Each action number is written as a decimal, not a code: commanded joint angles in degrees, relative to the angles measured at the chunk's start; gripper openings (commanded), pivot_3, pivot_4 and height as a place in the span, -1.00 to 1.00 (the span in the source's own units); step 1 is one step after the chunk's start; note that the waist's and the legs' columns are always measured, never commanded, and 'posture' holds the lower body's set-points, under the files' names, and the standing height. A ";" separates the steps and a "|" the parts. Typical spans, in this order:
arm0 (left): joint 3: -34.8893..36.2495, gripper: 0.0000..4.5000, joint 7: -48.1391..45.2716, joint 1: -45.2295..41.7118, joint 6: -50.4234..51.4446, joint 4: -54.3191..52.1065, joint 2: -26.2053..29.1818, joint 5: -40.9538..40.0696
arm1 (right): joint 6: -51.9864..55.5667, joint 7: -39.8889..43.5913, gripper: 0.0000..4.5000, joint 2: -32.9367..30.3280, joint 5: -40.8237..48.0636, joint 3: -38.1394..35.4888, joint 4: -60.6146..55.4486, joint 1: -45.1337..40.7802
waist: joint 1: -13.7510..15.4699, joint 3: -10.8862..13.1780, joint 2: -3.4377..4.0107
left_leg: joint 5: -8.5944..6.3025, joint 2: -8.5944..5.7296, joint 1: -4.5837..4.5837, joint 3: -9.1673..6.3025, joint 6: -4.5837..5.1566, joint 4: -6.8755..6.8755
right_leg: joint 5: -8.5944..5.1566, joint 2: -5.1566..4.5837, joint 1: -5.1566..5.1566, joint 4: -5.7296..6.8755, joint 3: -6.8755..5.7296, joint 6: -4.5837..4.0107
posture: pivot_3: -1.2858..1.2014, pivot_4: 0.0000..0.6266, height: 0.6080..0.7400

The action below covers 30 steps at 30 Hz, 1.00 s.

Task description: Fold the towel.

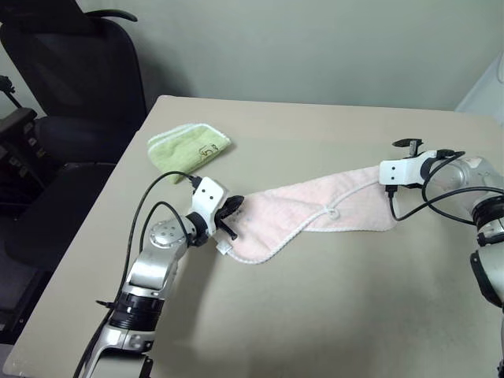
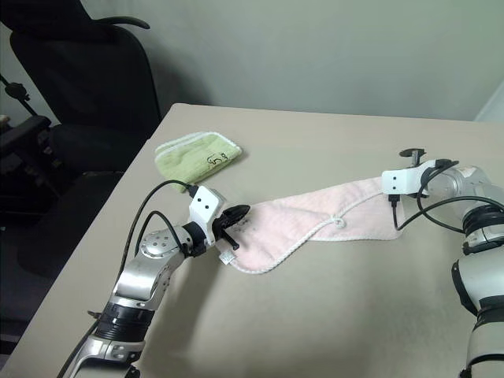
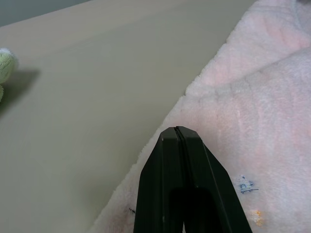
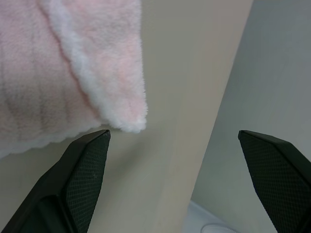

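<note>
Pink towel (image 1: 315, 209): lies stretched in a long, partly folded strip across the middle of the beige table (image 1: 315, 315), running from centre-left to centre-right; white scalloped edging and a small loop show along its lower edge

Left gripper (image 1: 231, 211): centre-left, fingers pressed together, seemingly pinching the towel's left end, though the cloth between them is hard to make out

Right gripper (image 4: 175, 138): spread wide, grasping nothing, beside the towel's right corner at centre-right

Green towel (image 1: 187, 148): folded, upper left, apart from the pink one

Office chair (image 1: 75, 87): black, far upper left beyond the table

No text can be read; marks on both towels are too small
</note>
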 commanded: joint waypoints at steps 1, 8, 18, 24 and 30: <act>0.57 -1.00 -0.05 -1.19 -0.48 -1.61 0.08 -0.01 | -0.18 -2.50 0.98 -0.13 -2.07 1.49 1.17 -2.18 | -0.01 0.00 0.00 | 0.00 0.00 0.00 0.00 0.00 0.00 | 0.00 0.00 0.00 0.00 0.00 0.00 | 0.03 -0.52 1.00; 0.91 -1.00 0.50 -1.03 -0.30 -1.90 0.00 0.01 | 0.43 -6.20 0.98 2.49 -4.50 3.82 4.85 -3.62 | -0.04 0.00 0.01 | -0.01 0.01 0.01 0.00 -0.01 0.00 | 0.01 0.00 -0.02 0.01 0.00 -0.01 | 0.03 -0.52 1.00; 1.24 -1.00 1.70 0.37 0.34 -3.41 0.05 -0.25 | 0.92 -8.58 0.98 4.76 -5.88 4.84 6.91 -4.32 | -0.03 0.00 0.01 | -0.04 0.00 -0.01 0.00 -0.06 -0.03 | -0.01 0.00 -0.05 0.01 0.00 -0.05 | 0.03 -0.52 1.00; 1.53 -1.00 1.92 0.98 0.67 -4.16 0.24 -0.24 | 0.26 -7.96 0.26 4.70 -5.57 4.76 6.96 -4.11 | -0.03 0.00 0.01 | -0.06 0.00 0.00 0.00 -0.08 -0.03 | -0.02 0.00 -0.05 0.01 0.00 -0.06 | 0.03 -0.52 1.00; 1.39 -1.00 1.23 0.47 0.50 -4.11 0.68 0.07 | -0.54 -7.44 -0.73 4.26 -4.79 4.18 6.56 -3.65 | -0.03 0.00 0.01 | -0.06 0.00 -0.01 0.00 -0.09 -0.03 | -0.02 -0.01 -0.05 0.01 0.01 -0.06 | 0.03 -0.52 1.00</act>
